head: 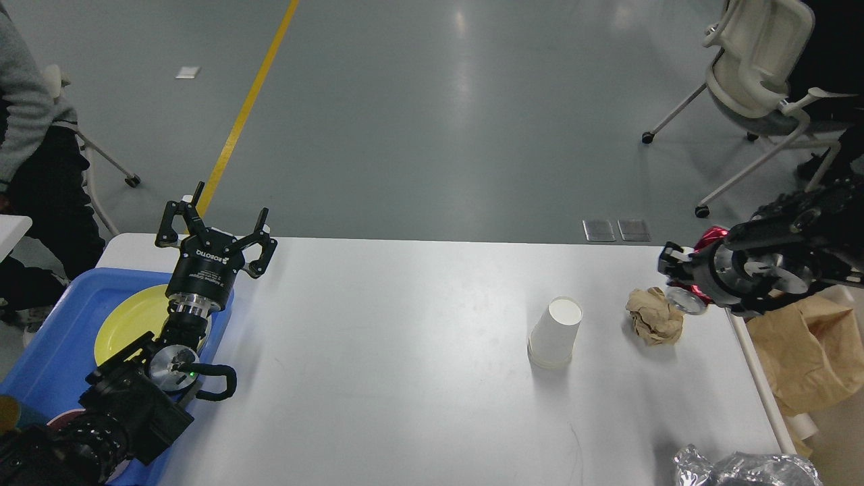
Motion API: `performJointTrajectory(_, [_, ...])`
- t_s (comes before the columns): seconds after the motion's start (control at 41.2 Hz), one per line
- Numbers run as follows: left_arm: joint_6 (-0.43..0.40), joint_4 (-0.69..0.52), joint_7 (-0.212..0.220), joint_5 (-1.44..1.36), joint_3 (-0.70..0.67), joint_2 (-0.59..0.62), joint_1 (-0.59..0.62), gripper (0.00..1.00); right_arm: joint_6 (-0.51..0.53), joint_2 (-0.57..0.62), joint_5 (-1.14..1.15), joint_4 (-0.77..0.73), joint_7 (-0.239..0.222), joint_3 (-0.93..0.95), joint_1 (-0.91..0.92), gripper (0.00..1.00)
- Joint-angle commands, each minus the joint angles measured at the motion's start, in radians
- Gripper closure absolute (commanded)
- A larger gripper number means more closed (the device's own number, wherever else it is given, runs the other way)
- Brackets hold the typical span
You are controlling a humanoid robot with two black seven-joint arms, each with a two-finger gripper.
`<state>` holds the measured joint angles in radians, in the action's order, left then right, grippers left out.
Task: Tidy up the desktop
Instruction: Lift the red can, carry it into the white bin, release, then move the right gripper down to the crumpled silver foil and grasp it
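The white desktop holds an upside-down white paper cup and a crumpled brown paper ball at the right. My right gripper hangs over the table's right edge just right of the paper ball, shut on a red can whose silver end faces me. My left gripper is open and empty, pointing level away from me above the table's far left corner, beside the blue tray.
The blue tray holds a yellow plate. A beige bin with a brown paper bag stands off the right edge. Crumpled foil lies at the front right corner. A chair and a seated person are beyond.
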<state>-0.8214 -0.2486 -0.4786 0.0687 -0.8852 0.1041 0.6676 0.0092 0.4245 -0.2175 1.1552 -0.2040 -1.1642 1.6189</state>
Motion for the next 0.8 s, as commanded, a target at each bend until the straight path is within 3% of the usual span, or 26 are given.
performJointTrajectory(0.0, [-0.001,0.000,0.000,0.000,0.000,0.000,0.000,0.01,-0.011,0.025,-0.002,-0.267,0.000,-0.006,-0.239,1.00])
performJointTrajectory(0.17, [-0.001,0.000,0.000,0.000,0.000,0.000,0.000,0.01,-0.021,0.023,-0.016,-0.531,-0.003,0.009,-0.483,1.00])
performJointTrajectory(0.194, [-0.001,0.000,0.000,0.000,0.000,0.000,0.000,0.01,-0.024,0.016,-0.017,-0.613,-0.006,0.011,-0.549,0.67])
performJointTrajectory(0.218, [0.001,0.000,0.000,0.000,0.000,0.000,0.000,0.01,-0.025,0.013,-0.019,-0.661,-0.006,0.014,-0.585,0.11])
performJointTrajectory(0.243, [-0.001,0.000,0.000,0.000,0.000,0.000,0.000,0.01,-0.023,0.010,-0.020,-0.707,-0.008,0.015,-0.623,0.00])
performJointTrajectory(0.291, [-0.001,0.000,0.000,0.000,0.000,0.000,0.000,0.01,-0.018,-0.009,-0.023,-0.836,-0.015,0.021,-0.732,0.00])
performJointTrajectory(0.413, [0.001,0.000,0.000,0.000,0.000,0.000,0.000,0.01,-0.014,-0.019,-0.025,-0.956,-0.015,0.054,-0.827,0.00])
performJointTrajectory(0.777, [0.001,0.000,0.000,0.000,0.000,0.000,0.000,0.01,-0.014,-0.018,-0.023,-0.967,-0.017,0.155,-0.812,0.00])
